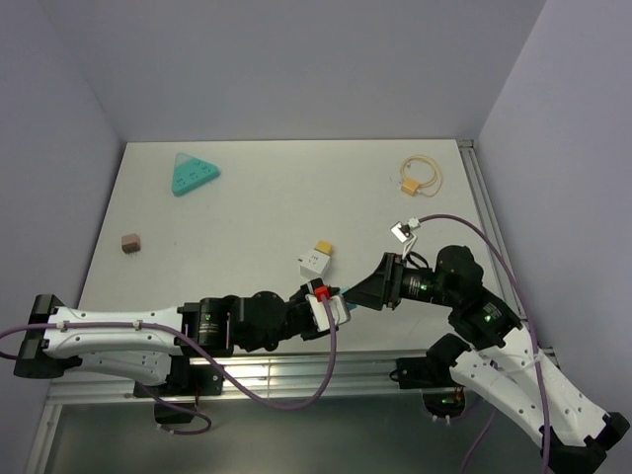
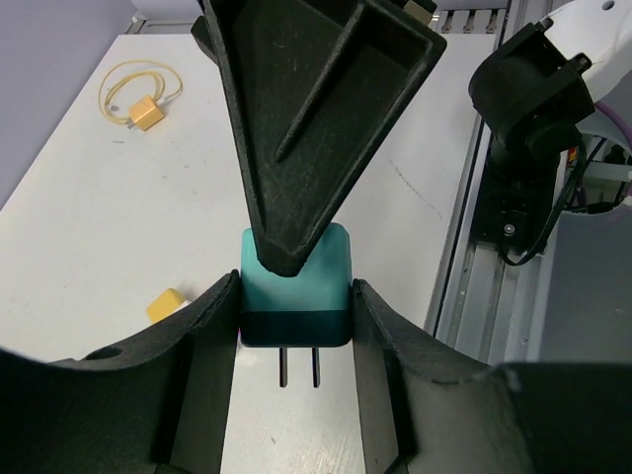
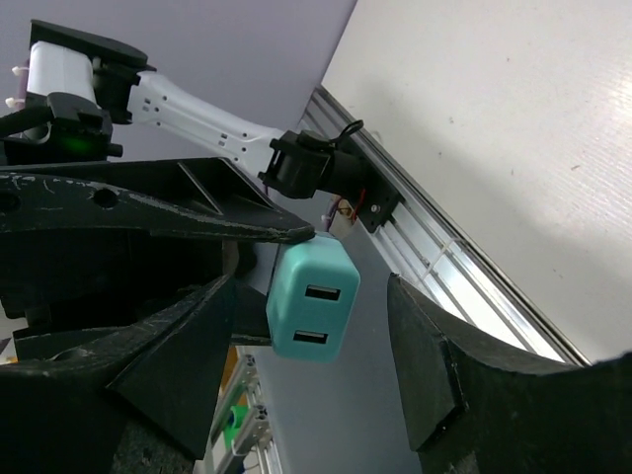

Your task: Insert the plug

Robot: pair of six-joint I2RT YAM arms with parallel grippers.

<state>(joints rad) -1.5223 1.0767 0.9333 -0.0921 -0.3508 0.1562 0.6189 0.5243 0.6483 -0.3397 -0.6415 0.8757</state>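
Note:
A teal plug point(image 2: 296, 286) with two metal prongs is clamped between my left gripper's point(image 2: 296, 331) fingers, prongs pointing back toward the wrist. In the top view the left gripper point(image 1: 334, 302) holds it above the table's near edge. My right gripper point(image 1: 363, 291) is open and faces it. In the right wrist view the plug's point(image 3: 311, 301) face with two USB ports sits between the right gripper's point(image 3: 311, 321) spread jaws, with a clear gap on the right side. One left finger point(image 2: 316, 118) overlaps the plug's top. A teal triangular socket block point(image 1: 194, 176) lies at the far left.
A white and yellow adapter point(image 1: 316, 260) lies just beyond the grippers and also shows in the left wrist view point(image 2: 166, 304). A yellow coiled cable point(image 1: 420, 174) is at the far right. A brown cube point(image 1: 129, 242) is at the left. A metal rail point(image 1: 296, 370) runs along the near edge.

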